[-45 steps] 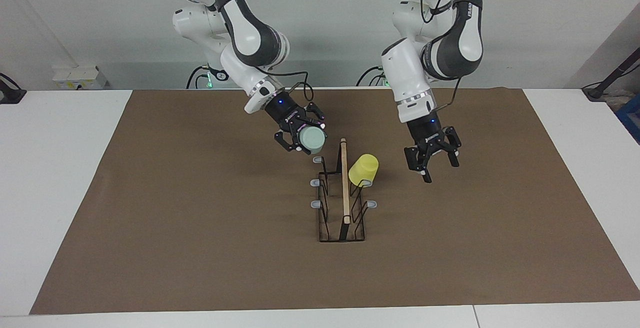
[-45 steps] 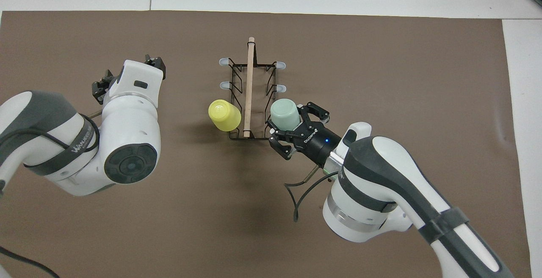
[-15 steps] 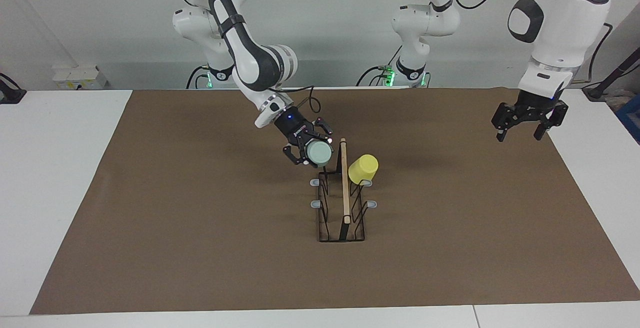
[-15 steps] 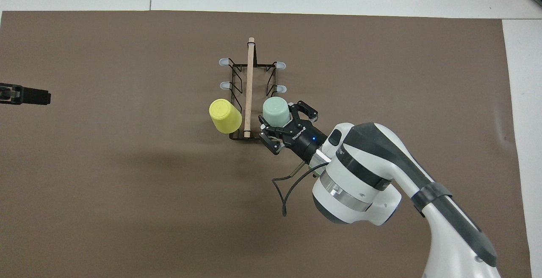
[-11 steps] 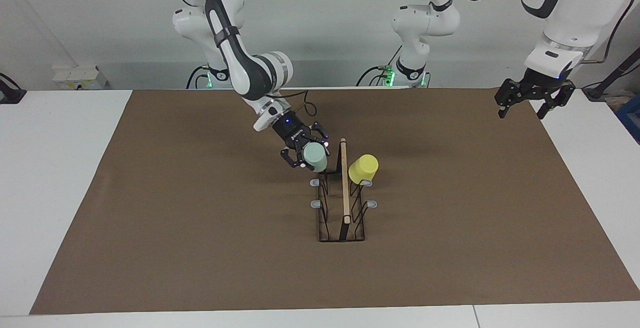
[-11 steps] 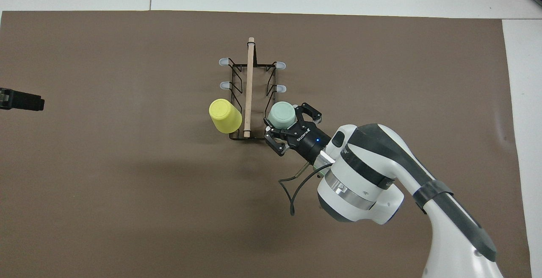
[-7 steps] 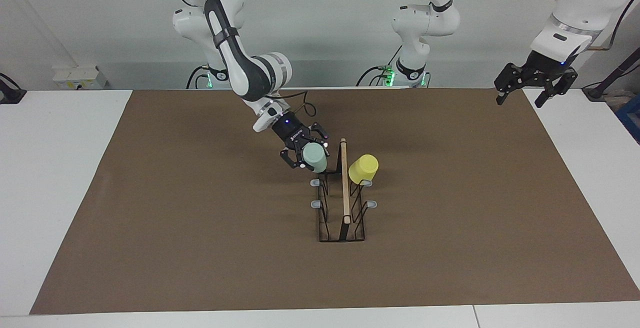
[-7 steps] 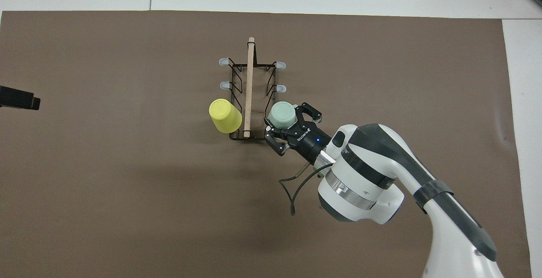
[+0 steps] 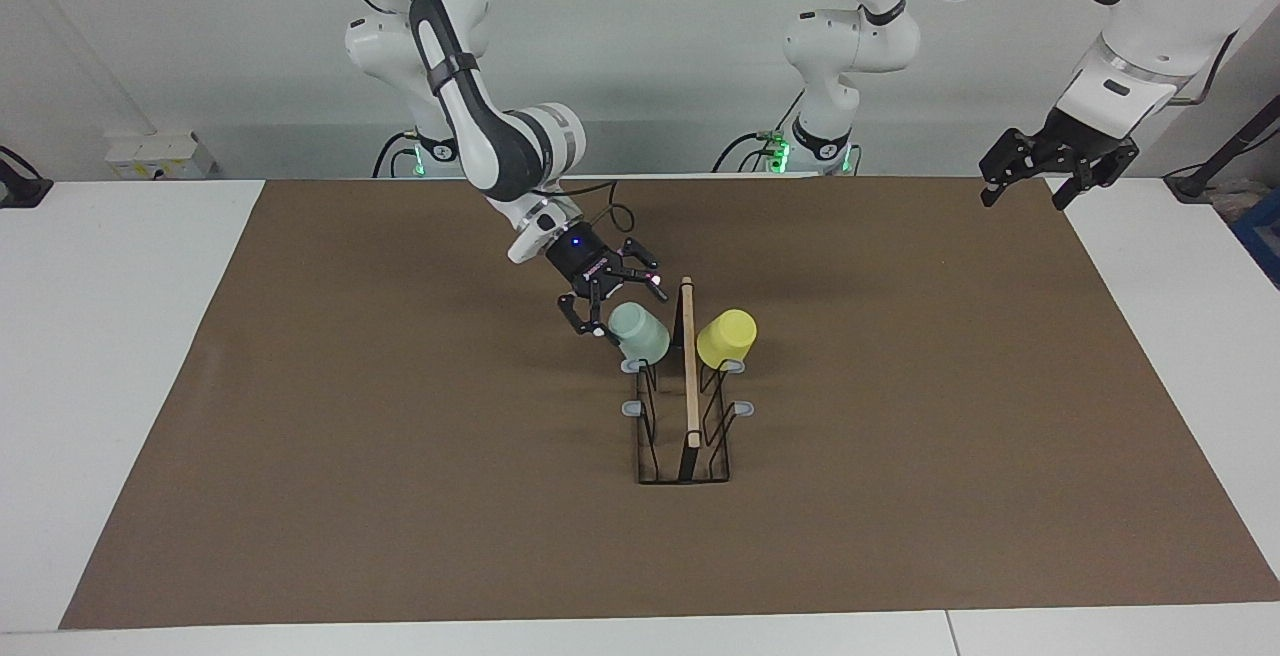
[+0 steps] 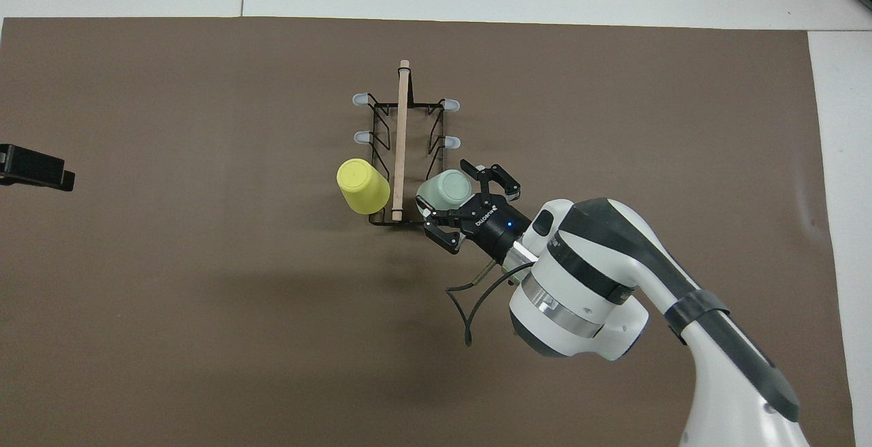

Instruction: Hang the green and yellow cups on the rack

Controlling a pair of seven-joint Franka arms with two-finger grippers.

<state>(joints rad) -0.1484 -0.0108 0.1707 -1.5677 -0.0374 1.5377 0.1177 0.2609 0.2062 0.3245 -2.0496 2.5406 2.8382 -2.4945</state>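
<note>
The black wire rack with a wooden top bar stands mid-mat; it also shows in the overhead view. The yellow cup hangs upside down on a prong on the left arm's side. The pale green cup sits tilted on a prong on the right arm's side. My right gripper is open, its fingers spread on either side of the green cup. My left gripper is open and empty, raised over the mat's corner at the left arm's end; only its tip shows from overhead.
The brown mat covers the table's middle, with white table at both ends. Several grey-tipped prongs on the rack carry nothing. A cable loops from the right wrist.
My right gripper has opened and the green cup has dropped down onto the prong. My left arm has withdrawn from beside the rack, up and out to its end of the table.
</note>
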